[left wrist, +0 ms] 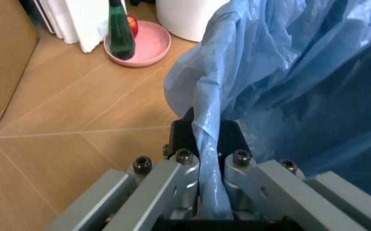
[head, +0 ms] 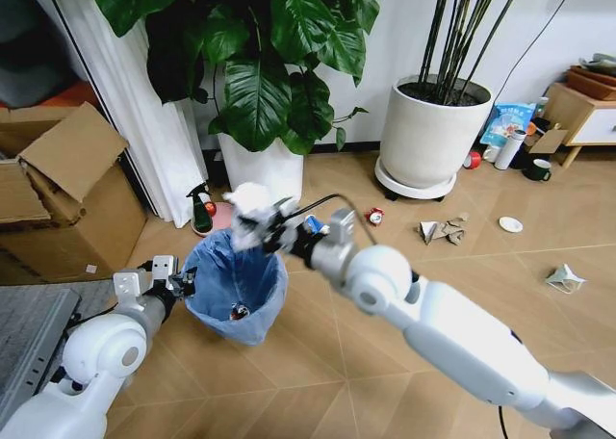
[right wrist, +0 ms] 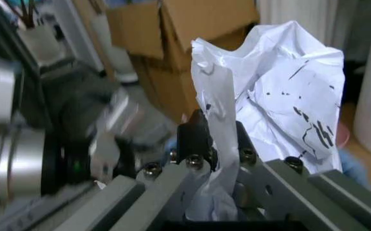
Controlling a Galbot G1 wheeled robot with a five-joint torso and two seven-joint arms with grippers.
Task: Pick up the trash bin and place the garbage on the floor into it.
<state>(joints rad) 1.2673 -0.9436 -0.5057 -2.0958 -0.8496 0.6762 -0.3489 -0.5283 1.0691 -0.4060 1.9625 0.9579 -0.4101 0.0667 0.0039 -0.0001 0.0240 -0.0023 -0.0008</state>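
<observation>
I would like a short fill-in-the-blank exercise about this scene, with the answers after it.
1. The left gripper is shut on the rim of the small round bin lined with a light-blue ____ bag.
2. The right gripper holds a crumpled ball of white ____.
3. In the head view, that ball hangs above the ____.
4. The green spray bottle stands on a round ____ dish.

Answers: plastic; paper; bin; pink

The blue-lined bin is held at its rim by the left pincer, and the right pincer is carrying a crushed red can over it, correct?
Not quite. The right pincer holds crumpled white paper, not a red can; the right wrist view shows the paper pinched between its fingers. The rest stands: the left pincer grips the bin by its blue-lined rim.
</observation>
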